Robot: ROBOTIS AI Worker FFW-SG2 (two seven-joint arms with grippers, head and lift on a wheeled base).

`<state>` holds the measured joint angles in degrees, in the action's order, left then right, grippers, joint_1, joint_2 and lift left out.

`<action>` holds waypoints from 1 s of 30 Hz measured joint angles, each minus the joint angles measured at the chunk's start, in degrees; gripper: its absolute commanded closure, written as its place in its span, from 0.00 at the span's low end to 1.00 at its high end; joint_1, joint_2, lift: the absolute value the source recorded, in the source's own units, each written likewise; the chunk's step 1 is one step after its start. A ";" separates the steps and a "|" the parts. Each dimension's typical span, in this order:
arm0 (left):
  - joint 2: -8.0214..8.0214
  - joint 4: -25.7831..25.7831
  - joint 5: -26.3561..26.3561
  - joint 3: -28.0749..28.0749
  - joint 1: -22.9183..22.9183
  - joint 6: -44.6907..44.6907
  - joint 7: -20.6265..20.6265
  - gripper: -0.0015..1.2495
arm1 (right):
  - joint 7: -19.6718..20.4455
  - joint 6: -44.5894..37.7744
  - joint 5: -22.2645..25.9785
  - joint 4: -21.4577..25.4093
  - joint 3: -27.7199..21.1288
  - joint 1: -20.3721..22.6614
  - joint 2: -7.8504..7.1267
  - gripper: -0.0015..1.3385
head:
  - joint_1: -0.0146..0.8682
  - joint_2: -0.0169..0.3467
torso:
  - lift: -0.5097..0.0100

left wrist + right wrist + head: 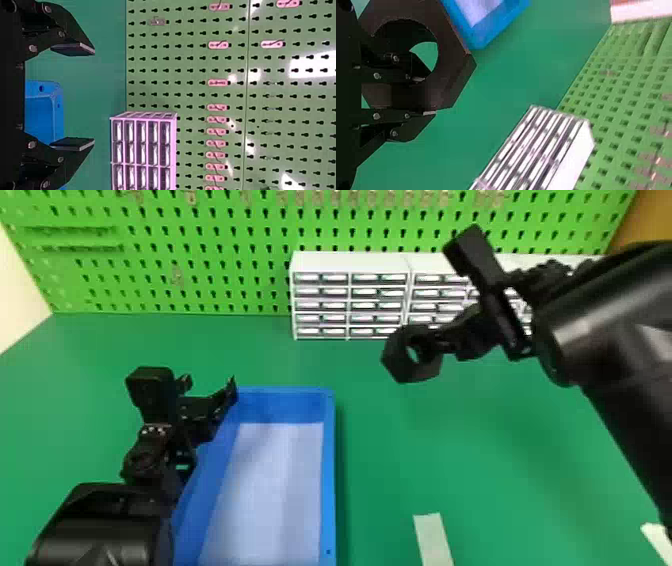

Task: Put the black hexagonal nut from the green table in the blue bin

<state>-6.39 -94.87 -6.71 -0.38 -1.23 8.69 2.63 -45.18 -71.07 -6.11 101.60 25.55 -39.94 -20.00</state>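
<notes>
In the head view, the black hexagonal nut [400,362] is held above the green table [500,450], right of the blue bin [328,470], by my right gripper [440,345]. Seen from the right wrist, the nut [455,75] has one wall clamped between the fingers of my right gripper [423,97], one finger passing through its hole. My left gripper [210,395] is over the bin's left rim; in the left wrist view my left gripper [93,97] has its fingers wide apart with nothing between them. The bin shows a pale floor with nothing on it.
White drawer cabinets [350,262] stand at the back of the table, against the green pegboard [200,255]. A pale strip [432,537] lies on the table right of the bin, and another pale piece [657,540] lies at the right edge.
</notes>
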 measured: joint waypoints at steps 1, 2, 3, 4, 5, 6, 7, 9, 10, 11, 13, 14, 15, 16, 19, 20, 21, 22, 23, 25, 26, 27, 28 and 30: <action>0.00 0.00 0.01 -0.01 0.00 0.00 0.00 0.36 | 0.00 0.19 0.51 0.00 0.64 -0.37 0.20 0.75 | 0.79 0.19 | 0.80; 0.00 0.00 0.01 -0.01 0.00 0.01 0.00 0.36 | 0.00 0.37 0.99 0.00 1.30 -0.74 0.41 0.75 | 0.79 0.19 | 0.80; 0.00 0.01 0.02 0.00 0.00 0.02 0.00 0.36 | 0.00 0.60 1.59 -0.01 2.19 -1.22 0.70 0.75 | 0.79 0.19 | 0.80; 0.00 0.01 0.03 0.00 0.00 0.03 0.00 0.36 | 0.00 0.78 1.99 -0.04 2.84 -1.54 0.94 0.75 | 0.79 0.19 | 0.80; 0.00 0.02 0.03 0.00 0.00 0.06 0.00 0.36 | 0.00 0.96 2.36 -0.09 3.44 -1.85 1.21 0.75 | 0.79 0.19 | 0.80; 0.00 0.02 0.03 0.00 0.00 0.08 0.00 0.36 | 0.00 1.21 2.81 -0.16 4.19 -2.21 1.60 0.75 | 0.79 0.19 | 0.80; 0.00 0.02 0.04 -0.01 0.00 0.08 0.00 0.36 | 0.00 1.40 3.11 -0.20 4.72 -2.47 1.92 0.75 | 0.79 0.19 | 0.80; 0.00 0.03 0.04 -0.03 0.00 0.09 0.00 0.36 | 0.05 1.88 3.77 -0.33 5.88 -3.02 2.67 0.75 | 0.79 0.19 | 0.80; 0.00 0.03 0.04 -0.04 0.00 0.10 0.00 0.36 | 0.07 2.10 4.06 -0.40 6.38 -3.26 2.97 0.75 | 0.79 0.19 | 0.80; 0.00 0.03 0.04 -0.05 0.00 0.10 0.00 0.36 | 0.09 2.33 4.35 -0.49 6.89 -3.51 3.25 0.75 | 0.79 0.19 | 0.80; 0.00 0.03 0.04 -0.05 -0.01 0.13 0.00 0.36 | 0.25 2.86 5.15 -0.72 8.17 -4.10 3.83 0.75 | 0.79 0.19 | 0.80; 0.00 0.04 0.04 -0.06 -0.03 0.14 0.00 0.36 | 0.58 3.06 5.62 -0.82 8.76 -4.35 4.03 0.75 | 0.79 0.19 | 0.80; 0.00 0.04 0.04 -0.06 -0.05 0.17 0.00 0.36 | 1.28 3.34 6.43 -0.93 9.57 -4.68 4.27 0.75 | 0.79 0.19 | 0.80; 0.00 0.04 0.04 -0.06 -0.06 0.18 0.00 0.36 | 1.90 3.55 7.19 -1.02 10.20 -4.92 4.42 0.75 | 0.79 0.19 | 0.80; 0.00 0.04 0.04 -0.06 -0.09 0.19 0.00 0.36 | 3.66 4.41 10.09 -1.48 12.51 -5.78 4.90 0.75 | 0.79 0.19 | 0.80; 0.01 0.04 0.04 -0.06 -0.11 0.19 0.00 0.36 | 4.11 4.70 10.97 -1.67 13.24 -6.06 5.05 0.75 | 0.79 0.19 | 0.80; 0.03 0.04 0.04 -0.05 -0.13 0.19 0.00 0.36 | 4.70 5.11 12.12 -1.96 14.21 -6.42 5.28 0.75 | 0.79 0.19 | 0.80; 0.03 0.04 0.04 -0.04 -0.15 0.19 0.00 0.36 | 5.09 5.44 12.96 -2.23 14.93 -6.69 5.46 0.75 | 0.79 0.19 | 0.80; 0.03 0.04 0.04 -0.02 -0.16 0.19 0.00 0.36 | 5.46 5.78 13.80 -2.54 15.63 -6.94 5.64 0.75 | 0.79 0.19 | 0.80; 0.03 0.04 0.04 0.01 -0.22 0.19 0.00 0.36 | 6.35 6.64 15.69 -3.39 17.25 -7.49 6.07 0.75 | 0.79 0.19 | 0.80; 0.03 0.04 0.04 0.02 -0.25 0.19 0.00 0.36 | 6.80 7.05 16.50 -3.78 17.95 -7.69 6.25 0.75 | 0.79 0.19 | 0.80; 0.03 0.04 0.04 0.03 -0.28 0.19 0.00 0.36 | 7.45 7.62 17.59 -4.35 18.87 -7.93 6.48 0.75 | 0.79 0.19 | 0.80; 0.03 0.04 0.04 0.04 -0.30 0.19 0.00 0.36 | 7.94 8.06 18.40 -4.81 19.54 -8.09 6.65 0.75 | 0.79 0.19 | 0.80; 0.03 0.04 0.04 0.07 -0.34 0.19 0.00 0.36 | 8.97 9.12 20.18 -5.92 21.00 -8.33 6.98 0.75 | 0.79 0.19 | 0.80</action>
<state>-6.36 -94.84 -6.68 -0.31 -1.57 8.88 2.63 -36.20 -61.94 14.07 95.68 46.55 -48.26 -13.03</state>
